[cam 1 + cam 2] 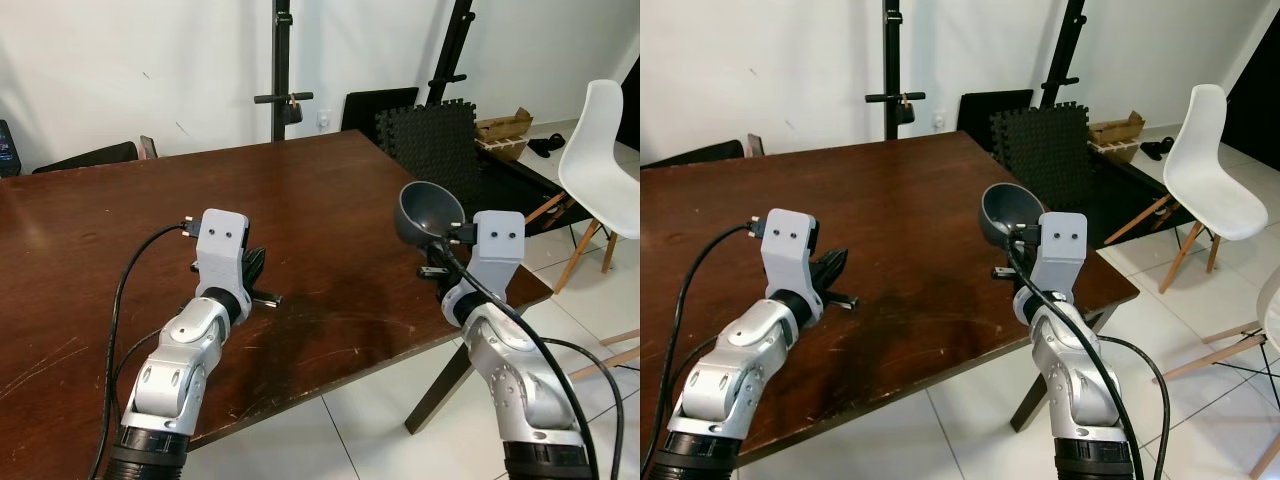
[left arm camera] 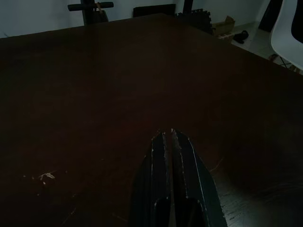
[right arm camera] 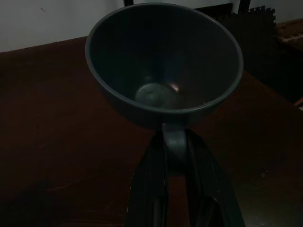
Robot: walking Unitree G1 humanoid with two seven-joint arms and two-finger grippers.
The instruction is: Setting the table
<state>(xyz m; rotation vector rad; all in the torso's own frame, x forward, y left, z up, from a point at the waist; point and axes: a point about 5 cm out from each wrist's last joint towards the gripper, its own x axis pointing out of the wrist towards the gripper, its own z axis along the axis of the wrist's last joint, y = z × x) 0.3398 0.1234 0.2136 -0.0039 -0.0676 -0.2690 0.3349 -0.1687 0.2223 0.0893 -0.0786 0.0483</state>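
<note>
no text, label, brand, number or sign can be read anywhere.

The right gripper (image 3: 176,156) is hidden behind its wrist mount in the head views. The table's (image 1: 300,200) left side runs past the frame edge. The white chair (image 1: 603,160) is cropped at the right edge.

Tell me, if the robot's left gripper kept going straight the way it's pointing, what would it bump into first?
Probably the brown table itself. The left gripper, fingers closed and holding nothing, points forward and slightly down over the bare tabletop. The left wrist view shows dark wood ahead of it up to the far edge. How soon it would touch is hard to judge.
</note>
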